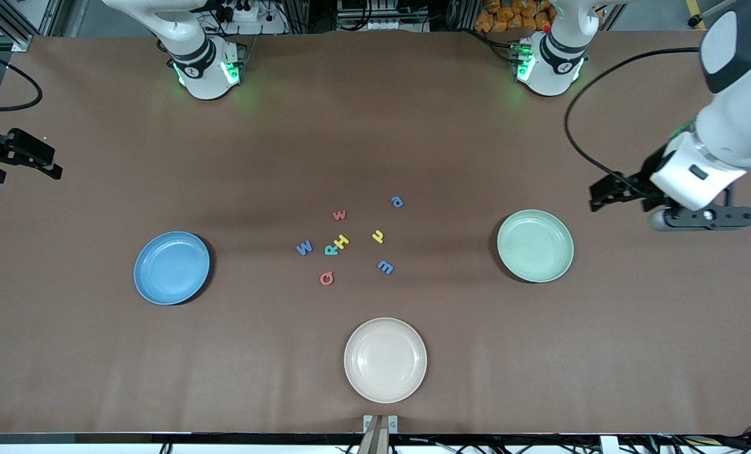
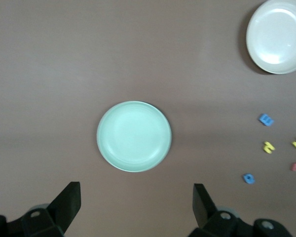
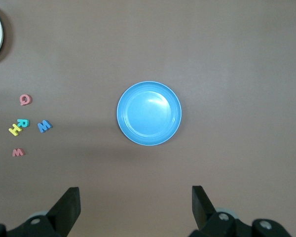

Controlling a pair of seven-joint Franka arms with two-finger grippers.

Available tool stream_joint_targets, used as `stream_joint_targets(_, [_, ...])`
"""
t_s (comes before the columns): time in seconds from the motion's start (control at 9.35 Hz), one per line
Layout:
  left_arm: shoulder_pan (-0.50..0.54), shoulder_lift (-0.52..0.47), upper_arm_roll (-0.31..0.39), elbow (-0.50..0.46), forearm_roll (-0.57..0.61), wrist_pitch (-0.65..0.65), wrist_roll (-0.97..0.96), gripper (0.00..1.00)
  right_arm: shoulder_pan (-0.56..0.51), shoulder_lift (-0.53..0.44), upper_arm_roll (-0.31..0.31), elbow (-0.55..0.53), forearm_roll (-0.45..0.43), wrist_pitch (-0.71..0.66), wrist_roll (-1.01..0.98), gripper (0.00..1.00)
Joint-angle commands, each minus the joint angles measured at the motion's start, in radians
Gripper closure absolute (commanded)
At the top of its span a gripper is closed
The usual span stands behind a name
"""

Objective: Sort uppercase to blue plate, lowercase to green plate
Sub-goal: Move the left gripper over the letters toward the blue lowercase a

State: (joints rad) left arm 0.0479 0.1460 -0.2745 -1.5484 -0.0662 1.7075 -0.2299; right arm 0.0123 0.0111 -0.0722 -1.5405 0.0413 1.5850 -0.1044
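We are finding all three plates unobstructed, a cream-white plate (image 1: 384,359) lying nearest the camera, left claw (image 2: 135,210) and right claw (image 3: 135,210) both hanging apart, holding nothing.

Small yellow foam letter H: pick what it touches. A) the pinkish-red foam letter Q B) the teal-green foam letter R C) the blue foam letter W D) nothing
B: the small yellow foam letter H lies edge to edge with the teal-green foam letter R, while the other letters sit apart from it.
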Motion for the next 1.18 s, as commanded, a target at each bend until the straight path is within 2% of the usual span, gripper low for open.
stream_joint_targets(0.0, [0.001,0.024,-0.056,0.001,-0.035,0.009,-0.048,0.00,-0.008,-0.005,0.006,0.008,0.012,-0.011,0.000,0.00])
stream_joint_targets(0.32, [-0.014,0.069,-0.155,0.007,-0.034,0.043,-0.173,0.00,0.012,0.001,0.012,0.007,0.014,-0.003,0.009,0.00])
stream_joint_targets(0.53, [-0.014,0.113,-0.268,0.004,-0.018,0.113,-0.277,0.00,0.017,0.003,0.012,0.007,0.014,-0.002,0.012,0.00])
stream_joint_targets(0.64, [-0.016,0.141,-0.302,0.001,-0.012,0.147,-0.296,0.00,0.018,0.003,0.012,0.007,0.014,0.000,0.012,0.00])
stream_joint_targets(0.86, [-0.064,0.205,-0.325,0.001,-0.004,0.178,-0.371,0.00,0.021,0.006,0.012,0.007,0.015,0.006,0.012,0.00])
stream_joint_targets(1.07, [-0.156,0.292,-0.325,0.011,0.153,0.196,-0.530,0.00,0.034,0.016,0.012,0.007,0.017,0.020,0.012,0.00])
